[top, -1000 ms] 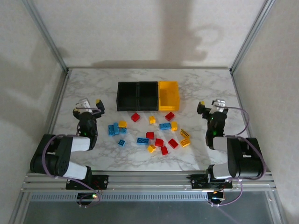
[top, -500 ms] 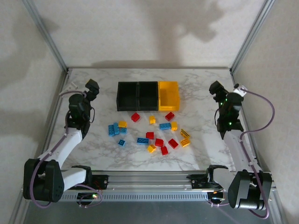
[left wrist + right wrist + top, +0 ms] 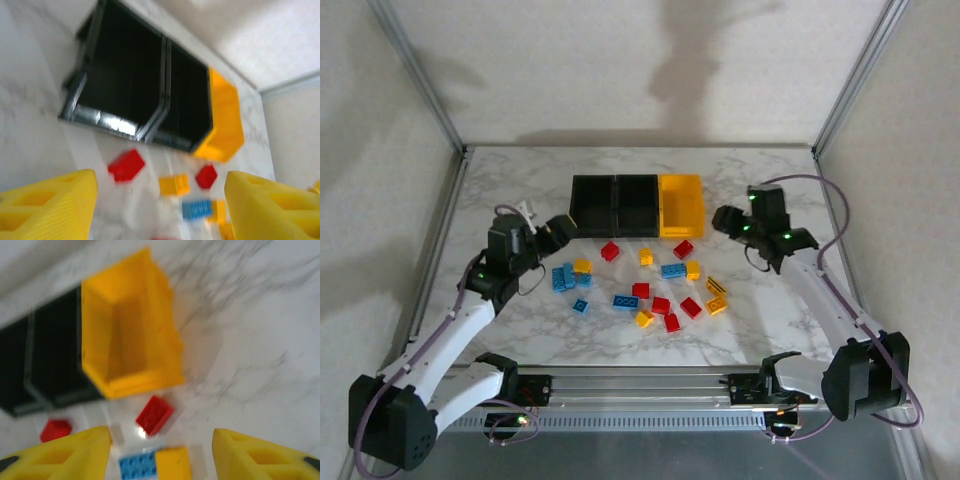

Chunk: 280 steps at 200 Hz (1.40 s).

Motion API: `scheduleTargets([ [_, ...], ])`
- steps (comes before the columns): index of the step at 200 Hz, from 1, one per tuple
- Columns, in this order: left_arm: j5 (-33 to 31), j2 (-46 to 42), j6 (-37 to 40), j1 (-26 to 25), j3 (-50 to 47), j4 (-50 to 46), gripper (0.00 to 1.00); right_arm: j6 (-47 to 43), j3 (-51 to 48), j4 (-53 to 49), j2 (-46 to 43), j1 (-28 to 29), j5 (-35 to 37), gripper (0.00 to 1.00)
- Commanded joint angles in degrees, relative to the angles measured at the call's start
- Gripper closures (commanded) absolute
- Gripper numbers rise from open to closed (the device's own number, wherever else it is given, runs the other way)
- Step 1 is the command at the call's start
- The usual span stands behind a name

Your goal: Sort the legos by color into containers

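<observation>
The legos lie loose on the marble table, a scatter of red (image 3: 661, 305), blue (image 3: 565, 277) and yellow (image 3: 693, 270) bricks in front of the containers. The containers stand in a joined row: two black bins (image 3: 592, 205) and a yellow bin (image 3: 681, 205). My left gripper (image 3: 561, 228) hovers at the left end of the row, open and holding nothing. Its view is blurred, with a red brick (image 3: 126, 165) ahead of the left gripper (image 3: 160, 210). My right gripper (image 3: 724, 220) hangs beside the yellow bin (image 3: 125, 340), open, above a red brick (image 3: 155, 414).
The table (image 3: 770, 190) is fenced by metal frame posts at its back corners and by walls at the sides. Bare marble lies to the left of the left arm and to the right of the right arm.
Both arms have unfolded from beside their bases and swung inward. Their grippers now hang at either end of the bin row, over the far edge of the bricks.
</observation>
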Motion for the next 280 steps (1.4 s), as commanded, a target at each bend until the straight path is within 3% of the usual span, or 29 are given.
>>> scheduleTargets([
  [1, 2.86, -3.64, -3.51, -2.68, -4.12, -6.14, 0.32, 1.58, 0.93, -3.13, 2.00, 6.23, 1.73, 0.40],
  [40, 3.42, -9.86, -7.41, -5.04, -9.69, -5.99, 0.27, 4.62, 2.89, -0.74, 10.78, 16.31, 4.43, 0.39],
  [73, 3.61, -12.15, -8.71, -5.12, -11.69, -6.20, 0.23, 4.39, 10.44, -1.93, 23.04, 23.33, 9.23, 0.39],
  [154, 3.16, -10.43, -8.62, -5.42, -12.54, -5.16, 0.20, 2.03, 22.94, -3.16, 40.14, 25.77, 11.84, 0.37],
  [184, 3.10, -9.65, -9.21, -5.48, -12.83, -4.47, 0.20, 0.70, 25.09, -3.61, 43.01, 25.75, 12.23, 0.44],
  [214, 2.77, -9.79, -9.59, -5.48, -12.69, -4.37, 0.20, 0.13, 24.79, -3.51, 42.64, 25.86, 11.27, 0.65],
  [231, 2.55, -9.67, -9.91, -5.48, -12.85, -4.16, 0.20, -0.27, 24.14, -3.62, 40.61, 25.82, 11.50, 0.71],
  [280, 2.51, -6.97, -9.90, -7.33, -10.26, -2.33, 0.21, -1.51, 24.65, -7.54, 32.62, 24.92, 12.80, 0.73],
])
